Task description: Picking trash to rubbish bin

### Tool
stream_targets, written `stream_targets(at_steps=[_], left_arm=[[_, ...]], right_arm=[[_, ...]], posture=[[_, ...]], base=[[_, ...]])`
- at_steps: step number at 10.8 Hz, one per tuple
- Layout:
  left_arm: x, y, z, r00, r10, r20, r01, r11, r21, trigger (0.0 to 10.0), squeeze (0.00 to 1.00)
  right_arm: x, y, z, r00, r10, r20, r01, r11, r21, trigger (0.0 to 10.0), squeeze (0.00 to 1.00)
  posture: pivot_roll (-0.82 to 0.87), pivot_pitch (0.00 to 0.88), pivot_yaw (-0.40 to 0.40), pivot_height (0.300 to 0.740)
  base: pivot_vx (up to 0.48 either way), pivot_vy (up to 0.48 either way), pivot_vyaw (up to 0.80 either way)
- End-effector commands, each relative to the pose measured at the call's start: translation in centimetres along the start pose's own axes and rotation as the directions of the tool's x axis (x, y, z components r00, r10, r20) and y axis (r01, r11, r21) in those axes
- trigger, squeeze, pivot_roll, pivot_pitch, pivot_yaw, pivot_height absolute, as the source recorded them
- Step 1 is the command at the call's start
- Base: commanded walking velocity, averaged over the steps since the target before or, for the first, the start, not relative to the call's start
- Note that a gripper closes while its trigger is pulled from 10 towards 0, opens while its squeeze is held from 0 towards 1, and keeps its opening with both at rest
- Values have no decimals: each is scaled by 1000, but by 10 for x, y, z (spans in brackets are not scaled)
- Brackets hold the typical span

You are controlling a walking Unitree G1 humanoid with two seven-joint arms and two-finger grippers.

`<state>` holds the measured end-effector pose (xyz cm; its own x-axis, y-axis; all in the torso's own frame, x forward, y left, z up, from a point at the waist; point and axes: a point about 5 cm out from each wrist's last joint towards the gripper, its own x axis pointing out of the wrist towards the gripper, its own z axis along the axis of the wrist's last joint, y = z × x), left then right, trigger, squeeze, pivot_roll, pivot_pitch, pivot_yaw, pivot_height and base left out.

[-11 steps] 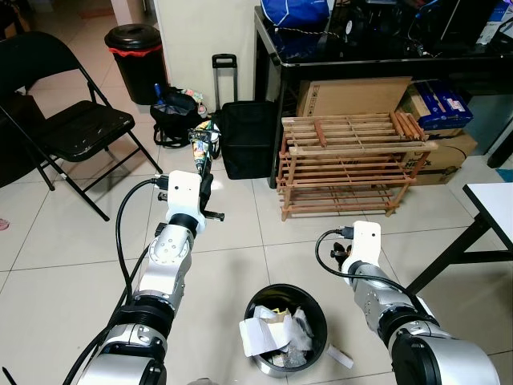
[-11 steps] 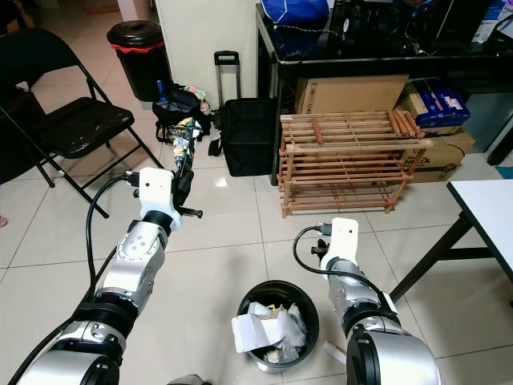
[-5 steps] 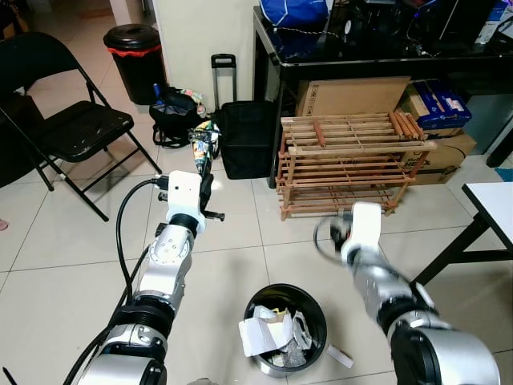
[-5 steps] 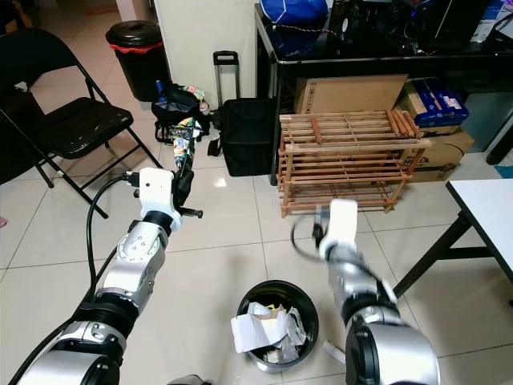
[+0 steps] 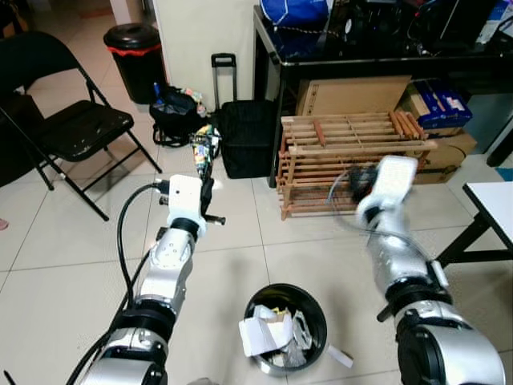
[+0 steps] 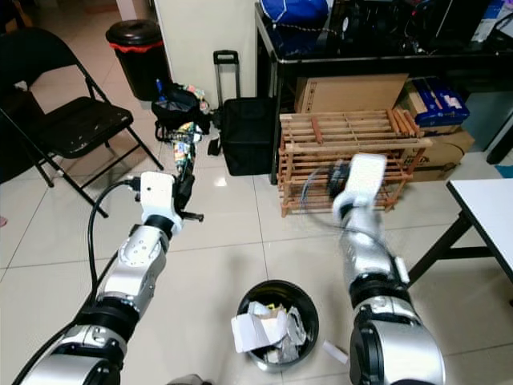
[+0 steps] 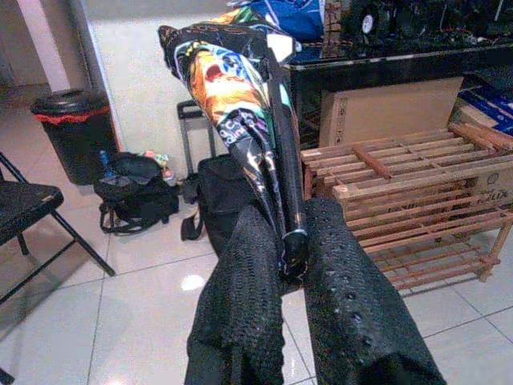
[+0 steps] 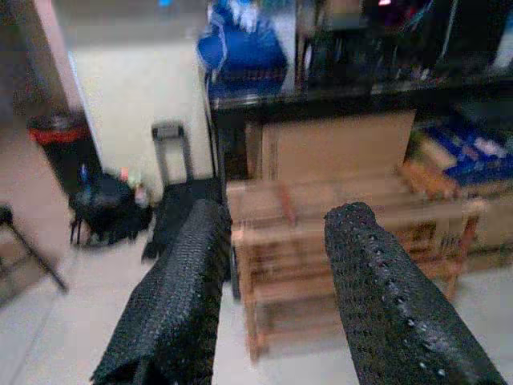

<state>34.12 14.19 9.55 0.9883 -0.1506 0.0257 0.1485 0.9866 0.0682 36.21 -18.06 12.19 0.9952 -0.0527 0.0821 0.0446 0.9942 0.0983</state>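
My left gripper [image 5: 205, 178] is held out over the floor tiles and is shut on a colourful snack wrapper [image 5: 203, 147]. The wrapper [image 7: 240, 104] stands up from between the two black fingers [image 7: 240, 273]. Below and nearer to me sits the round black rubbish bin [image 5: 258, 296], with crumpled paper in it. My right gripper [image 5: 357, 181] is raised and blurred in front of the wooden rack [image 5: 353, 156]. In the right wrist view its fingers [image 8: 176, 297] stand well apart with nothing between them.
A white scrap [image 5: 338, 354] lies on the floor beside the bin. A black folding chair [image 5: 72, 120] stands at the left; a second black bin [image 5: 135, 50], a black bag [image 5: 175, 108] and a black trolley case [image 5: 244, 136] are at the back. A white table corner [image 5: 494, 204] is at the right.
My right arm has swung up from low beside the bin to in front of the wooden rack. The left arm has barely moved and still holds the wrapper.
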Motion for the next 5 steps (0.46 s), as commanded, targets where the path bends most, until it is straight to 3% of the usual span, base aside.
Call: stream_targets(at_steps=[1, 2, 3, 4, 5], left_arm=[[0, -1, 0, 1000, -9, 7, 9, 1000, 9, 10000, 0], [0, -1, 0, 1000, -13, 2, 13, 1000, 10, 10000, 0], [-1, 5, -12, 998, 12, -65, -13, 1000, -19, 10000, 0], [-4, 14, -26, 987, 60, -147, -64, 998, -26, 10000, 0], [-9, 27, -44, 945, 128, -299, -140, 990, -17, 10000, 0]], right_arm=[[-2, 2, 6, 999, -5, 47, 4, 1000, 21, 10000, 0], [-3, 8, 14, 996, 2, 91, -6, 999, 40, 10000, 0], [-3, 18, 22, 991, 11, 133, -18, 998, 52, 10000, 0], [-3, 21, 23, 991, 17, 133, -24, 999, 47, 10000, 0], [-2, 22, 26, 991, 23, 132, -27, 999, 32, 10000, 0]], posture=[[17, 0, 18, 740], [16, 0, 28, 740], [10, 0, 43, 740], [3, 0, 46, 740], [1, 0, 54, 740]], base=[[0, 0, 0], [0, 0, 0], [0, 0, 0], [0, 0, 0], [0, 0, 0]])
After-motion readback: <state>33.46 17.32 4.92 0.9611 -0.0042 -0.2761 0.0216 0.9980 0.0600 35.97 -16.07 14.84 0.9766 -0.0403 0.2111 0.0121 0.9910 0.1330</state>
